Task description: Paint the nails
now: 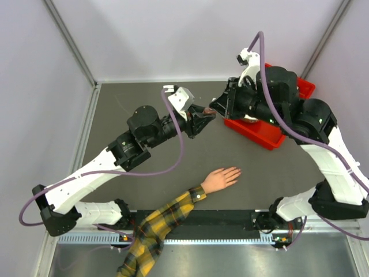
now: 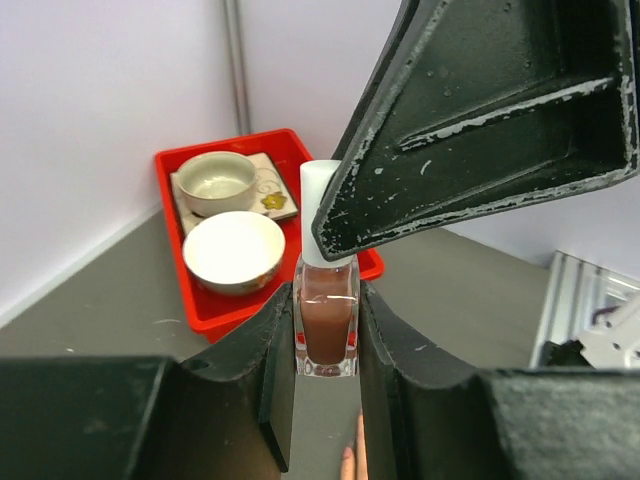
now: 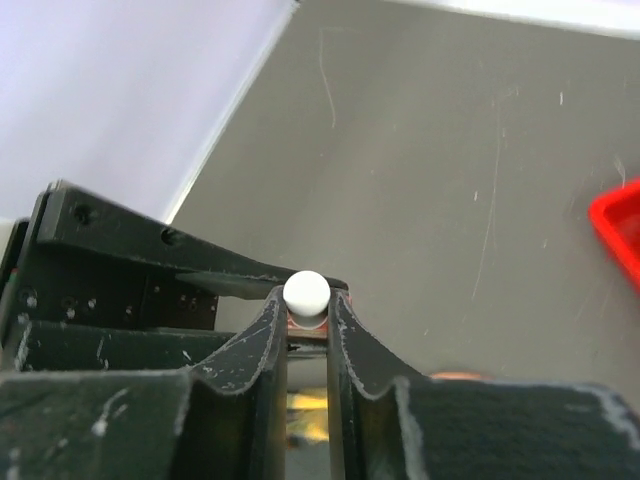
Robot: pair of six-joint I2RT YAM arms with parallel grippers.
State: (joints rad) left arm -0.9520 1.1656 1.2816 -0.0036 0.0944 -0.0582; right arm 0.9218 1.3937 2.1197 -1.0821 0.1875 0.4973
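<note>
No legible text, number, brand name or sign appears in any of the three views. The nail-polish bottle (image 2: pixel 326 325) and its white cap (image 3: pixel 305 292) bear no readable label, and the tile (image 2: pixel 272 192) in the red tray (image 2: pixel 210 312) shows only a pictorial yellow motif, not lettering

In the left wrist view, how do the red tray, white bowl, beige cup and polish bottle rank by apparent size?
1. red tray
2. white bowl
3. beige cup, slightly smaller
The polish bottle is much nearer the camera, so its rank is unsure.
</note>
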